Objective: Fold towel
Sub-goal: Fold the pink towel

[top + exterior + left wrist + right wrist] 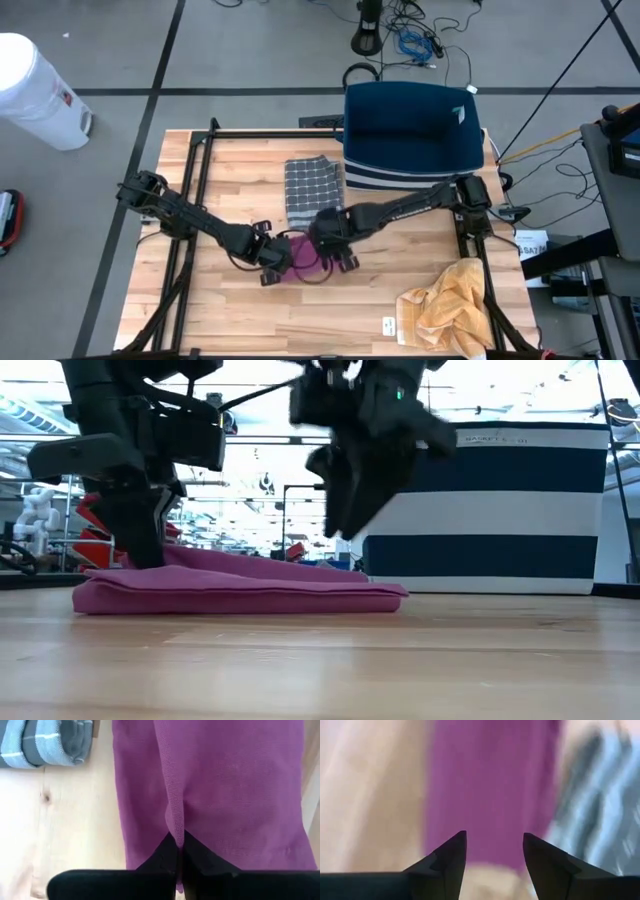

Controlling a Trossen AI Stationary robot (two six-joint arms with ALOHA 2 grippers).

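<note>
High view shows a folded magenta cloth towel [303, 257] lying near the middle of the light wooden slatted table [250, 320], between the two dark arms. The left gripper [276, 262] reaches in from the left side and sits at the towel's left edge; in the left wrist view its fingers [200, 857] are pressed together on a pinched ridge of the magenta fabric, so it is holding the towel. The right gripper [340, 262] comes in from the right side and hangs over the towel's right edge. In the right wrist view its two dark fingertips [452, 851] stand apart with a clear gap, magenta cloth beneath them and nothing between them. In the low view the towel [240, 590] lies flat in layers on the table, and the right gripper [345, 510] is raised just above its right part, not touching it.

A folded grey checked cloth [314, 187] lies just behind the towel. A navy and white striped fabric basket [412, 135] stands at the table's far edge. A crumpled yellow cloth [450, 305] lies at the near right corner.
</note>
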